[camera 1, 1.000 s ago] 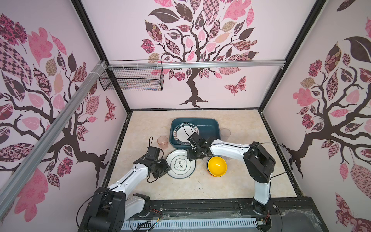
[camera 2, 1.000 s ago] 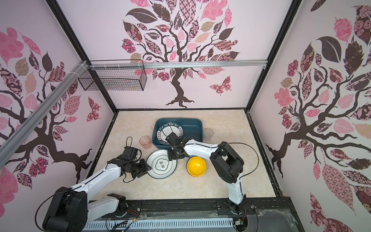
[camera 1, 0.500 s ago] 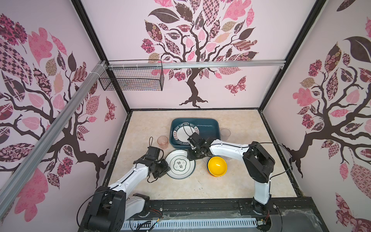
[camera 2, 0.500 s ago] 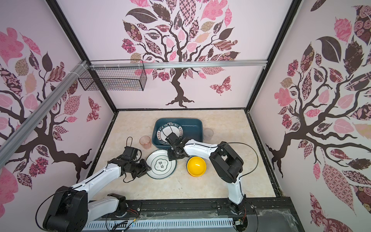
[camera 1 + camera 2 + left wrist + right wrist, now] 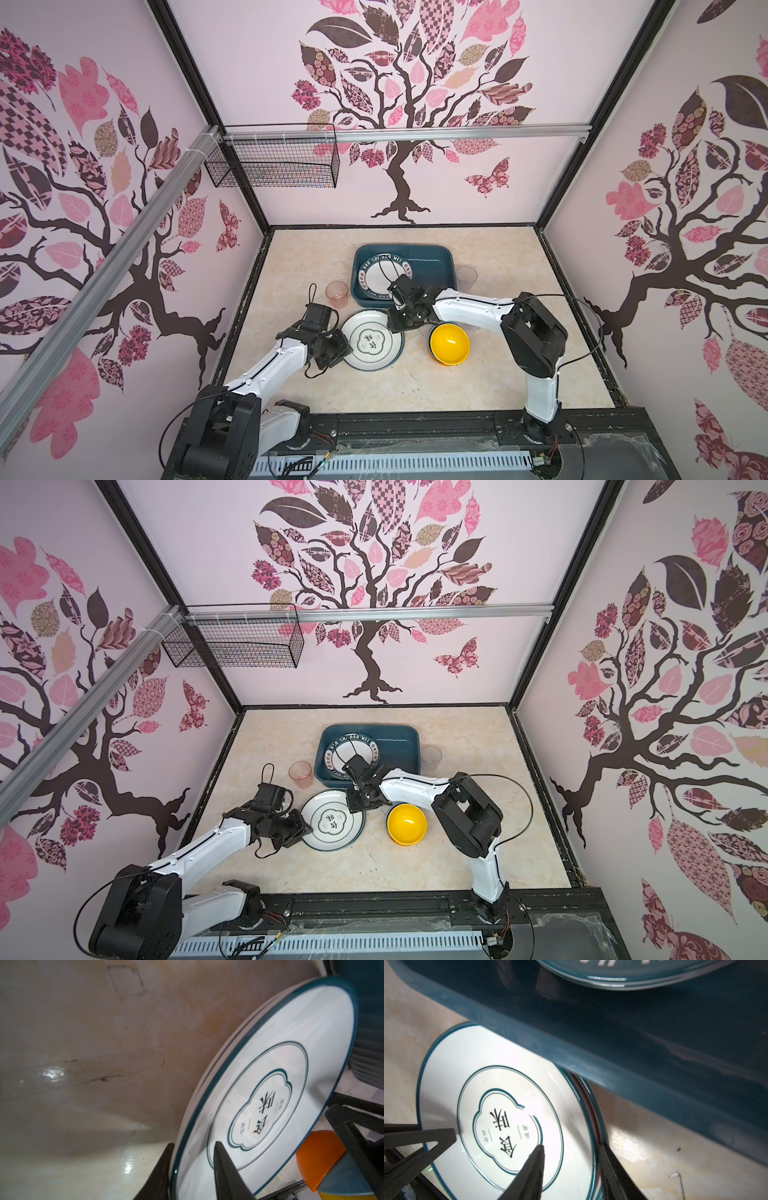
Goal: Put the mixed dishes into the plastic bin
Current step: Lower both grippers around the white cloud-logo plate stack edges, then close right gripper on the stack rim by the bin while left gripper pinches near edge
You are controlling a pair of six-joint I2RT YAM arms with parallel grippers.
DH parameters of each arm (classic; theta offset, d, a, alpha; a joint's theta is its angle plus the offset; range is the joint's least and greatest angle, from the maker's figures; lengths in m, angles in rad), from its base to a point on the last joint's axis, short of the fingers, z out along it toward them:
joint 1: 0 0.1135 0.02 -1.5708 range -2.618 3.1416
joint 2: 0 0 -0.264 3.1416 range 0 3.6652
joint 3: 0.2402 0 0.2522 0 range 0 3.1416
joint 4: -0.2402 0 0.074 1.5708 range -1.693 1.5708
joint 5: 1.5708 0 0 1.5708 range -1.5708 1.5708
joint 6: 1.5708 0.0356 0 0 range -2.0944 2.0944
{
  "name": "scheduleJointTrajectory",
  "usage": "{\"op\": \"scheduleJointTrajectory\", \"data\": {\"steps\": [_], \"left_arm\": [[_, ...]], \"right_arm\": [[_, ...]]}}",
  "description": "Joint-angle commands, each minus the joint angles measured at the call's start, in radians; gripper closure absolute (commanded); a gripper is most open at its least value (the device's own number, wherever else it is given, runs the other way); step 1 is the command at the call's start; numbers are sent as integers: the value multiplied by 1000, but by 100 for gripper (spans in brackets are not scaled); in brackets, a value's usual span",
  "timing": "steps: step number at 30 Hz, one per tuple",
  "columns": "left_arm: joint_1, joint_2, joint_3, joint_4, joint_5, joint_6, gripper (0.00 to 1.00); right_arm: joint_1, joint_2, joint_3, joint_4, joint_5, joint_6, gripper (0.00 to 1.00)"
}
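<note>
White plate (image 5: pixel 372 340) lies just before the plastic bin (image 5: pixel 432 266), bare table (image 5: pixel 415 386) nearer. Left gripper (image 5: pixel 193 1144) seems clamped on its rim; right gripper (image 5: pixel 571 1146) straddles the far rim, parted. Right wrist view alone shows a red-edged plate (image 5: pixel 588 1101) beneath.

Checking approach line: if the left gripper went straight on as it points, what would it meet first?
The left gripper would meet the white plate first; its rim lies between the fingers, though how deep is unclear.
</note>
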Motion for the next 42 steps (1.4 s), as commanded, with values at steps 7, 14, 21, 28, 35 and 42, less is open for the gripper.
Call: {"op": "scheduleJointTrajectory", "data": {"steps": [7, 14, 21, 28, 35, 42], "left_arm": [[-3, -12, -18, 19, 13, 4, 68], [-3, -37, -24, -1, 12, -3, 69], [-3, -72, -31, -27, 4, -14, 70], [-5, -100, -39, -55, 2, -32, 69], [-9, -142, -46, -94, -1, -52, 67], [-10, -207, -38, -144, -8, -68, 69]], "right_arm": [[8, 53, 12, 12, -64, -3, 61], [7, 67, 7, 20, -81, -2, 70], [8, 93, 4, 29, -94, 1, 75], [7, 99, -2, 37, -94, 2, 80], [8, 115, 4, 35, -96, 0, 83], [7, 120, 7, 35, -93, -3, 83]]}}
